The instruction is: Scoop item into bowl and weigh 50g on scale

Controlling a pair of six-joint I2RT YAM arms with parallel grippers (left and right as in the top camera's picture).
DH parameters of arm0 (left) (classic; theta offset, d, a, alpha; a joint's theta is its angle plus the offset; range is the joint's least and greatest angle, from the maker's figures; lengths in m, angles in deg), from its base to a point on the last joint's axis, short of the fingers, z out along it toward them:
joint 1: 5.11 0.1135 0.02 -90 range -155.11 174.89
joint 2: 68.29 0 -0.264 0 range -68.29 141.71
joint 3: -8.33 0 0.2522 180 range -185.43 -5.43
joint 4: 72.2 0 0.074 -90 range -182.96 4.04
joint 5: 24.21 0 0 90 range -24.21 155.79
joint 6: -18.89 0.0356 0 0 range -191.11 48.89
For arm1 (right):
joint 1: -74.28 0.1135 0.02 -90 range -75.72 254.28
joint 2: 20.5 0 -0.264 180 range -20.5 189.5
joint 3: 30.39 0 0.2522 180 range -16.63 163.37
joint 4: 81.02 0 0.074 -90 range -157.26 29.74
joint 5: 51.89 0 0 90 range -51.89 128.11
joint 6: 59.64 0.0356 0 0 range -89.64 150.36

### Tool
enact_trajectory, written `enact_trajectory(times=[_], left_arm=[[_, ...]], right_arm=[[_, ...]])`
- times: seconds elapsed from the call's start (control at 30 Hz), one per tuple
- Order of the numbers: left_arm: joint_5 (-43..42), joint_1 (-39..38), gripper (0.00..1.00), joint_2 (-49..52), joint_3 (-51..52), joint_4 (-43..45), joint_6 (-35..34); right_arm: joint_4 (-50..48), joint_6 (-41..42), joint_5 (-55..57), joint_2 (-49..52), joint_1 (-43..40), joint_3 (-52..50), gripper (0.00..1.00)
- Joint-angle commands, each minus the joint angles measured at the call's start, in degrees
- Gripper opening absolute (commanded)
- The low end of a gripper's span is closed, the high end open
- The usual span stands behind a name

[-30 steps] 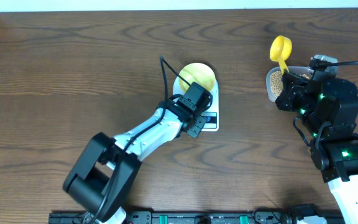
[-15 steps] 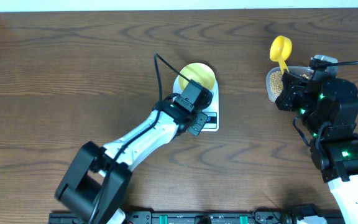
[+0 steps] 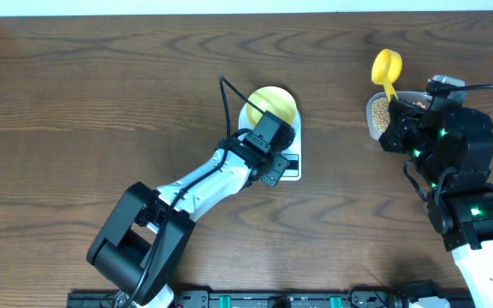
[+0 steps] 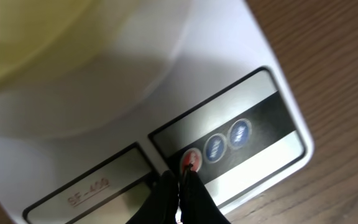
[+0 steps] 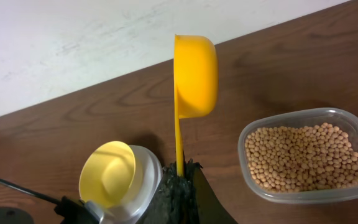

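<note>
Two arms flank the white flat kitchen scale (image 4: 241,68): the left gripper (image 4: 180,186), pinched shut on nothing, has its tips at the scale's red button (image 4: 190,160), while the small pale yellow bowl (image 3: 272,104) sits empty on the scale's platform. Well to the scale's right, the right gripper (image 5: 180,180) clamps the bright yellow plastic scoop (image 5: 194,68) by its handle; the small round tan beans (image 5: 300,158) fill a clear plastic tub (image 5: 353,127) there. Hard and light, they would likely roll, so scoop them rather than pinch.
</note>
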Motion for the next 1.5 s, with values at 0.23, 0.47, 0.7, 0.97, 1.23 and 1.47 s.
enact_trajectory(times=[0.23,0.47,0.7,0.97,1.23,1.47], left_arm=[[-1.53,0.09,0.07,1.16,0.37,0.50,0.37],[-1.53,0.09,0.07,2.49,0.37,1.77,0.37],[-1.31,0.09,0.07,4.04,0.37,1.70,0.35],[5.35,0.15,0.07,5.60,0.37,-0.74,-0.28],[6.03,0.24,0.07,6.84,0.44,-1.07,-0.07],[3.63,0.24,0.07,8.15,0.44,-1.33,-0.07]], right_arm=[[0.00,0.55,0.48,-0.04,-0.13,1.05,0.01],[0.02,0.52,0.48,-0.04,-0.13,1.05,0.01],[0.02,0.55,0.48,-0.04,-0.13,1.05,0.01],[0.28,0.52,0.48,-0.04,-0.13,1.05,0.01],[0.72,0.52,0.48,-0.04,-0.13,1.05,0.01],[0.94,0.52,0.48,-0.04,-0.13,1.05,0.01]])
